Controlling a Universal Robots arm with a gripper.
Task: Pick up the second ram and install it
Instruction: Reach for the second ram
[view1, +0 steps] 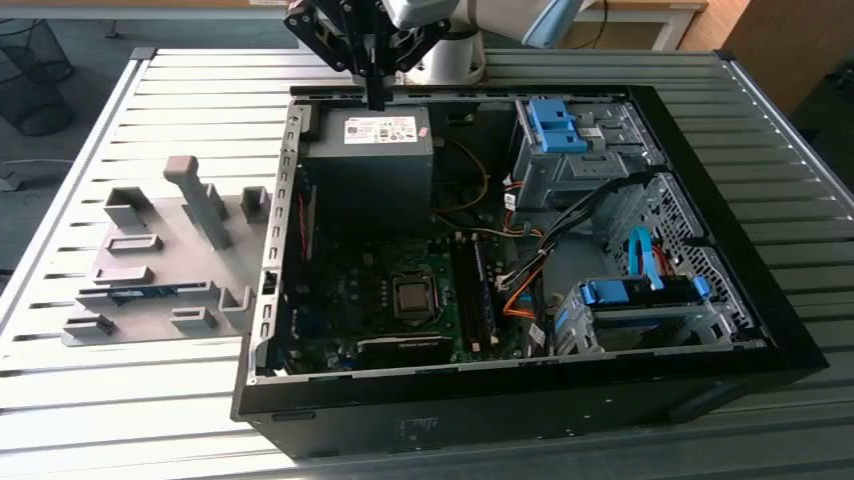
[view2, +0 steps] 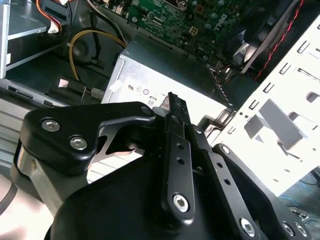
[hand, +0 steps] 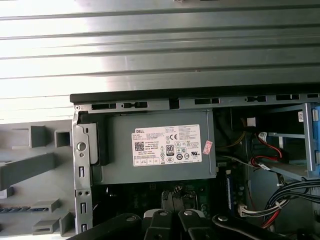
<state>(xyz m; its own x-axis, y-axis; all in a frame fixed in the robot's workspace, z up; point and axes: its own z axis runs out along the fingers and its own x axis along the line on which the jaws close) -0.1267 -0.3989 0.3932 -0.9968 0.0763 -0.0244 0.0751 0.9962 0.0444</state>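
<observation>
Gripper (view2: 173, 101) — black linkage arms, fingers (view2: 176, 145) pressed together with nothing between them. In the exterior view it hangs tip-down over the far rim of the computer case (view1: 534, 400), by the power supply (view1: 374, 160).

Computer case: black tower laid on its side, lid off, interior open upward. Rim walls stand on all four sides. The widest open room lies over the motherboard (view1: 354, 290), between the power supply and the near wall. Drive cages (view1: 574, 160) with blue latches and a tangle of cables (view1: 531, 282) crowd the exterior view's right half. Long black slots (view1: 474, 290) run just beside the processor socket (view1: 415, 297).

Second ram (view1: 140, 293) — blue-green stick, set lengthwise in a low block of the grey holder tray (view1: 158, 225) on the exterior view's left. It is outside the case and well apart from the gripper (open air above it).

Counter (view1: 200, 90): pale slatted metal, bearing the case and tray side by side.

Room: grey floor (view1: 94, 35) beyond the counter's edge, a wire basket (view1: 34, 75) at the exterior view's far left, wooden furniture (view1: 781, 45) behind.
</observation>
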